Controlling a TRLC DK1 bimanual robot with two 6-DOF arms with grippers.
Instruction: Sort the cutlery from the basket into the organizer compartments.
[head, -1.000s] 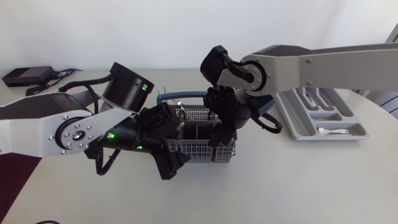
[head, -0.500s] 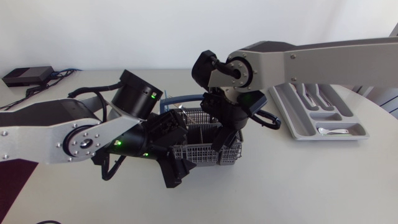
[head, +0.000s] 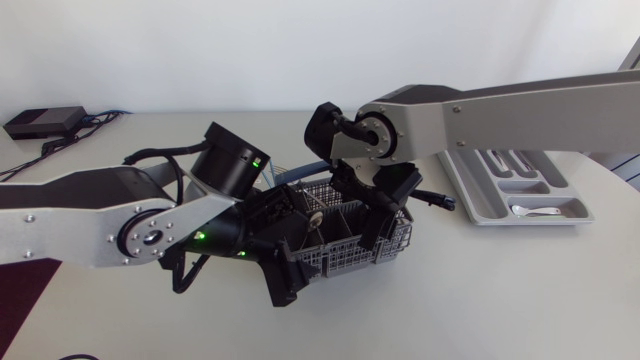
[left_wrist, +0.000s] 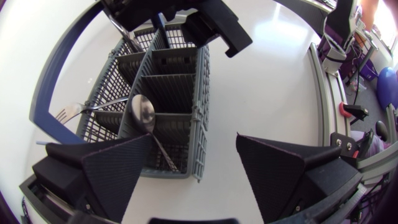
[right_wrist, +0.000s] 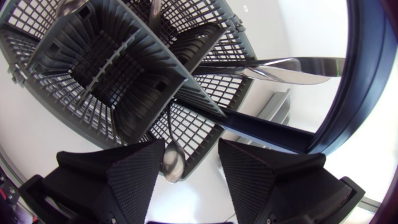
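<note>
Landmark: the basket (head: 345, 262), with cutlery stood in it; every place below is given from it.
Right gripper (right_wrist: 186, 173): held directly above the basket end that faces the organizer (head: 478, 205), and pointed down into the basket. The jaws are parted by a moderate gap and nothing is clamped.
Spoon (right_wrist: 172, 163): stood bowl-up in a basket compartment. Its bowl is found in the gap of the right gripper, close against one finger and apart from the other.
Long axis: the spoon's handle is run from the bowl down into the basket, roughly along the right gripper's own line of approach.
Left gripper (left_wrist: 193, 168): placed at the opposite basket end, with the jaws spread wide and nothing held. One finger is set over the basket's corner, the other out beside its wall.
Second spoon (left_wrist: 143, 112): leaned bowl-up in the basket end nearest the left gripper; a fork (left_wrist: 81, 110) is poked out through the basket's side there.
Nearer arm: the right is judged nearer. A closing on the bowl and a straight lift out of the basket are called for.
Organizer: well apart from the basket, beyond its right-gripper end.
Risk: the bowl may be pushed aside by the touching finger.
</note>
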